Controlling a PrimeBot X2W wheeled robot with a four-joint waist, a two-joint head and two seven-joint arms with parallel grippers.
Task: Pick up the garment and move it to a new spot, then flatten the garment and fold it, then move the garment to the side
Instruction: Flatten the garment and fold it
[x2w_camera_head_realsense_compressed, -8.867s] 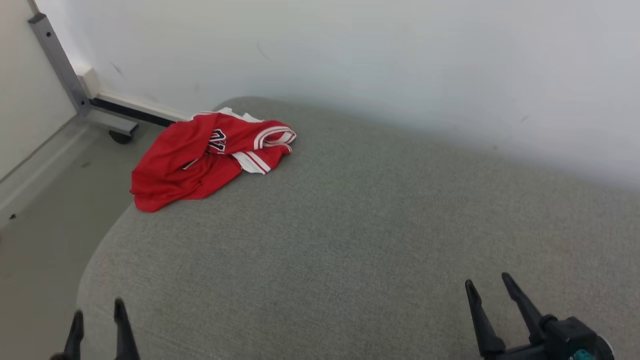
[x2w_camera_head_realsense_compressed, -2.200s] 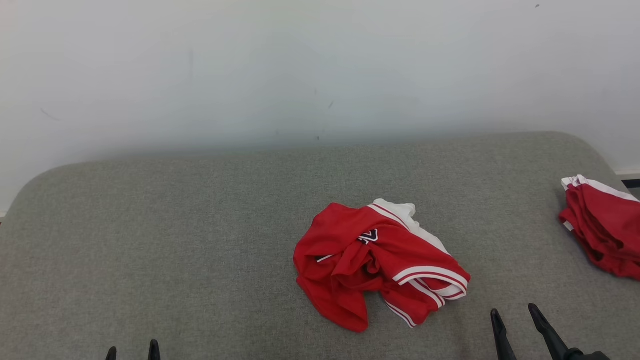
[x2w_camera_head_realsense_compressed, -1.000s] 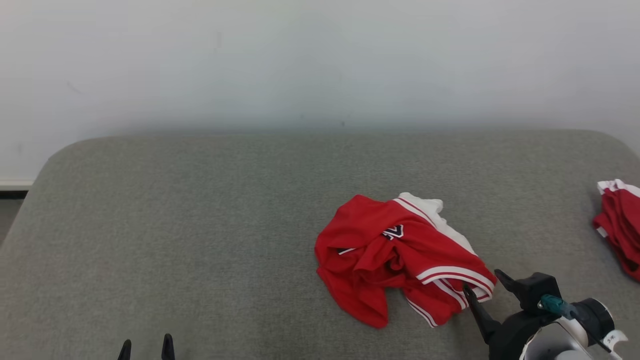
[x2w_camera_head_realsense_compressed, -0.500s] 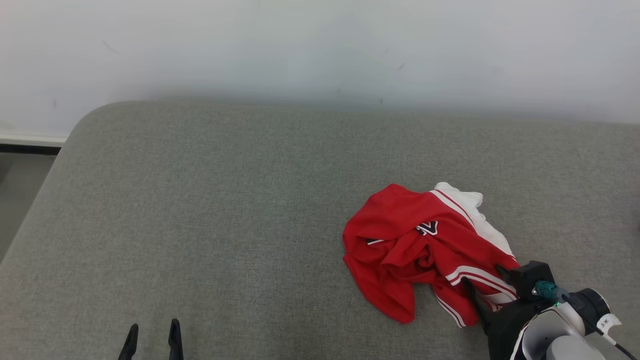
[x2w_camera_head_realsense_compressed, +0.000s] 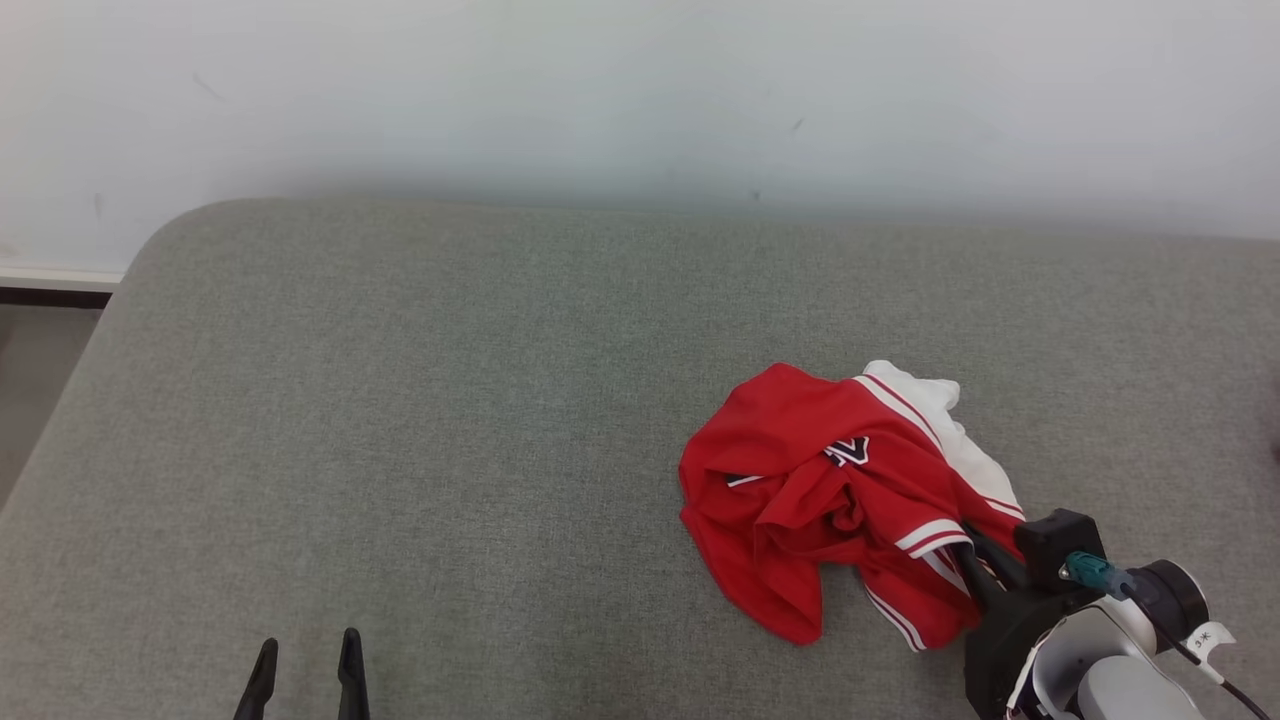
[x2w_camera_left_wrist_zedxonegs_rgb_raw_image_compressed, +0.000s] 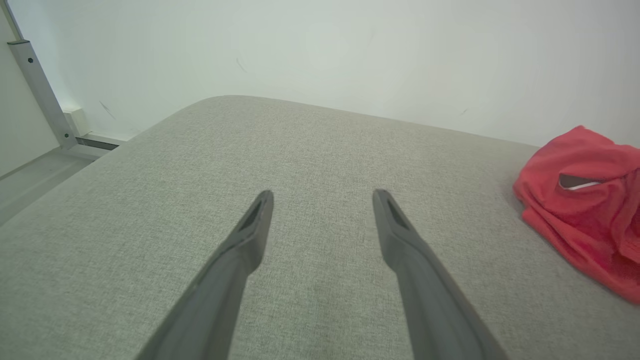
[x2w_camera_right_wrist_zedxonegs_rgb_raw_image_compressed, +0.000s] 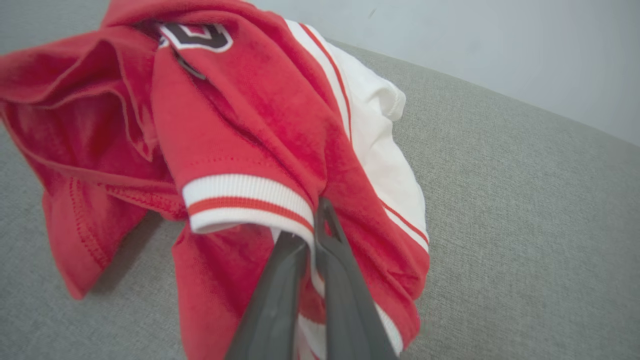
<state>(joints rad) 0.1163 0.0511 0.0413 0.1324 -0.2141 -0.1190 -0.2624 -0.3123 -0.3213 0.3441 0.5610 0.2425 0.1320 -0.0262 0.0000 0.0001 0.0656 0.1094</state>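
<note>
1. Our right claw (x2w_camera_right_wrist_zedxonegs_rgb_raw_image_compressed: 307, 220) is pinched shut on the striped hem (x2w_camera_right_wrist_zedxonegs_rgb_raw_image_compressed: 250, 202) of the red shirt (x2w_camera_head_realsense_compressed: 812, 500), which lies crumpled toward the right of the grey cushion (x2w_camera_head_realsense_compressed: 420, 430).
2. Our left claw (x2w_camera_left_wrist_zedxonegs_rgb_raw_image_compressed: 322, 197) hangs wide open and holds nothing, well apart from the shirt.
3. The bite looks thin, so we judge the hem could slip free on lifting.
4. Held by one edge, the shirt may drag and bunch further.

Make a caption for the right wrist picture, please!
The right gripper, jaws shut on the crumpled red garment, over a grey cushion.

Red garment (x2w_camera_head_realsense_compressed: 800, 500) (white-striped trim)
</note>
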